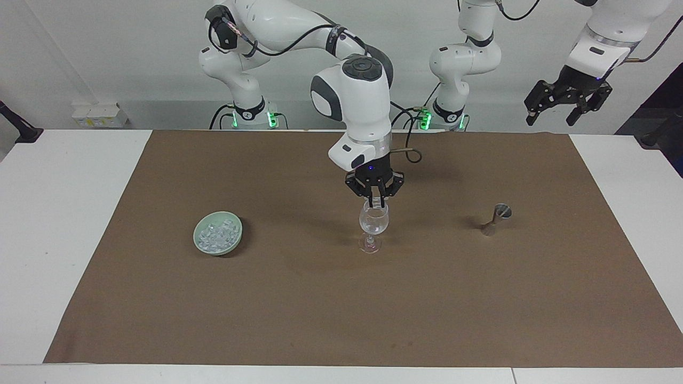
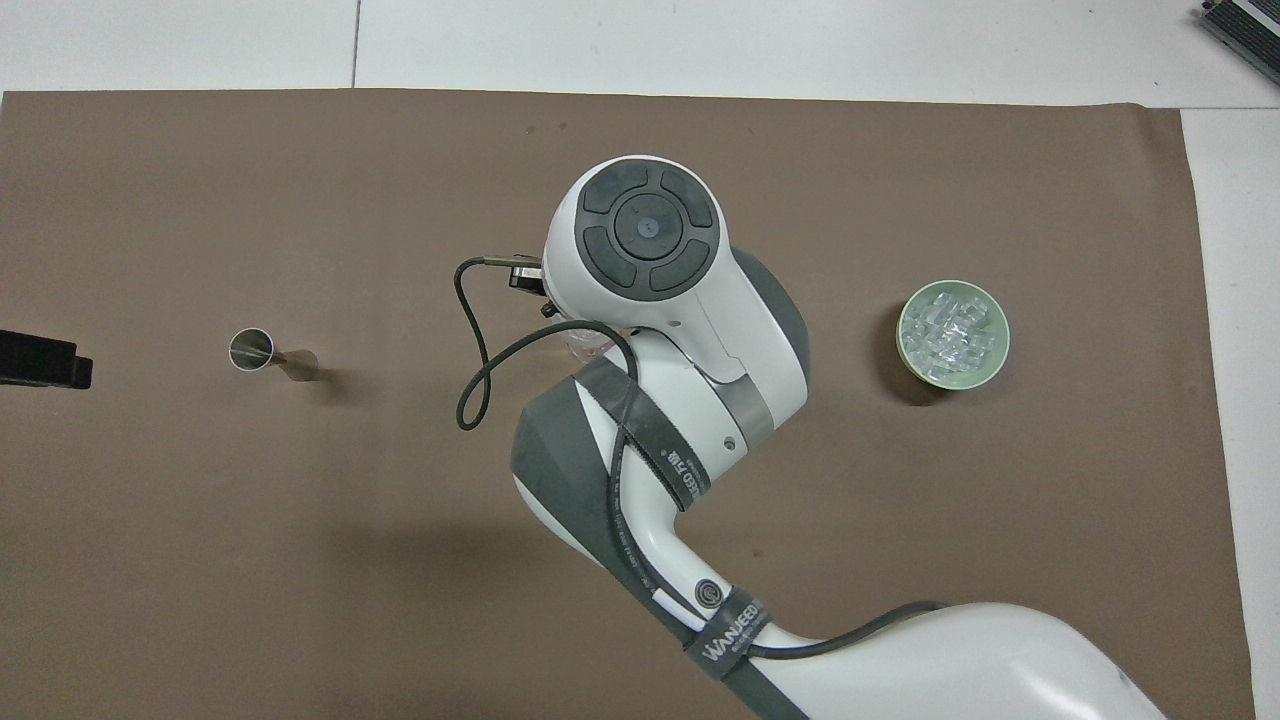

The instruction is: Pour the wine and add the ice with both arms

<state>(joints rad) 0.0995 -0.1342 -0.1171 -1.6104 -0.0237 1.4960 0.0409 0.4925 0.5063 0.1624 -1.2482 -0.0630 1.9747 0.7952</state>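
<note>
My right gripper (image 1: pixel 375 205) hangs straight down over the mouth of the clear stemmed wine glass (image 1: pixel 373 224), which stands at the middle of the brown mat. Its fingers are close together on a small clear ice cube, just above the rim. In the overhead view the right arm's wrist hides the gripper, and only a sliver of the glass (image 2: pixel 584 346) shows. The rest of the ice (image 1: pixel 216 234) lies heaped in a pale green bowl (image 1: pixel 233 241) toward the right arm's end, and it also shows in the overhead view (image 2: pixel 950 330). My left gripper (image 1: pixel 549 119) waits open and empty, high over the left arm's end.
A small metal jigger (image 1: pixel 496 217) stands on the mat (image 1: pixel 341 309) toward the left arm's end, level with the glass; it also shows in the overhead view (image 2: pixel 270 355). The left gripper's dark tip (image 2: pixel 40 358) pokes in at the overhead view's edge.
</note>
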